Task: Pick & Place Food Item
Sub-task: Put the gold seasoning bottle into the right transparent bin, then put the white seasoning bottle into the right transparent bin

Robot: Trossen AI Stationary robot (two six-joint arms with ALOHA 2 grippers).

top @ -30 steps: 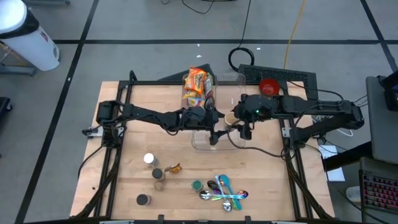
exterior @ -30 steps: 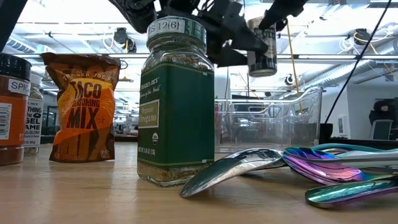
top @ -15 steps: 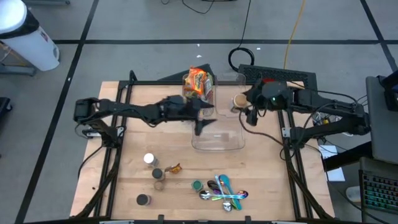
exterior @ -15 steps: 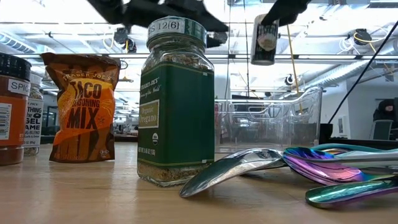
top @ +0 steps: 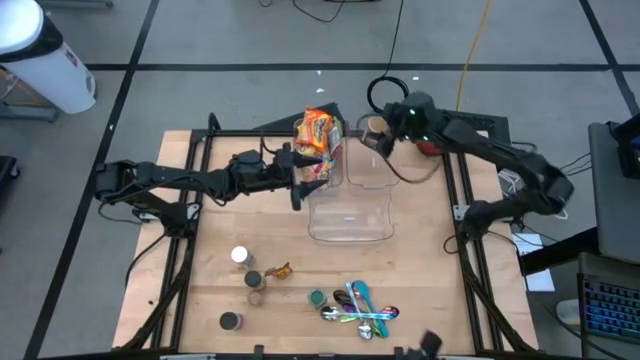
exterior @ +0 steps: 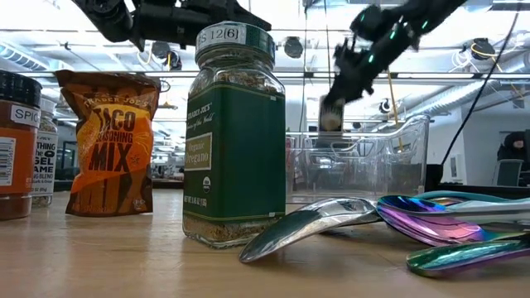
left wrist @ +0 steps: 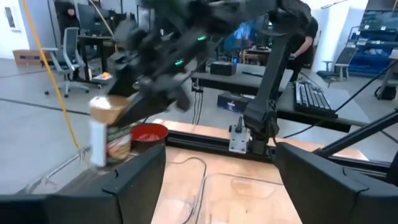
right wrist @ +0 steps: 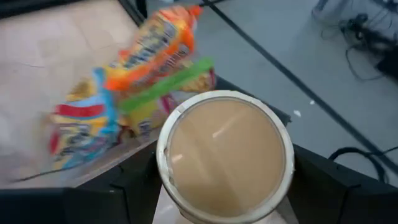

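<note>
A small jar with a tan lid [right wrist: 225, 155] hangs over the far rim of the clear plastic bin [top: 350, 215], with my right gripper [top: 385, 125] shut on it; the low view shows the jar [exterior: 331, 112] above the bin [exterior: 356, 161]. Colourful snack bags [top: 318, 140] lean in the bin's far left corner. My left gripper [left wrist: 221, 186] stands open with nothing between its fingers, at the bin's left wall [top: 298, 182]. My right gripper pinches the jar between its two fingers [right wrist: 134, 186], on opposite sides of the body just below the lid's rim [right wrist: 163, 183]. The fingers come from the table's right, slanting down. The jar is lifted clear, lid up and a little tilted.
Near the front edge stand an oregano jar [exterior: 236, 132], a taco seasoning packet [exterior: 108, 141], other spice jars [top: 250, 285] and several shiny spoons [top: 360, 312]. A red object [top: 432, 140] stands on the table at its far edge, right of the bin, and cables lie behind the table's far right corner.
My right gripper has carried the jar from over the bin's middle toward the table's far edge, sinking and tipping downward. My left gripper has drawn back from the jar toward the table's left edge, to the bin's left wall.
</note>
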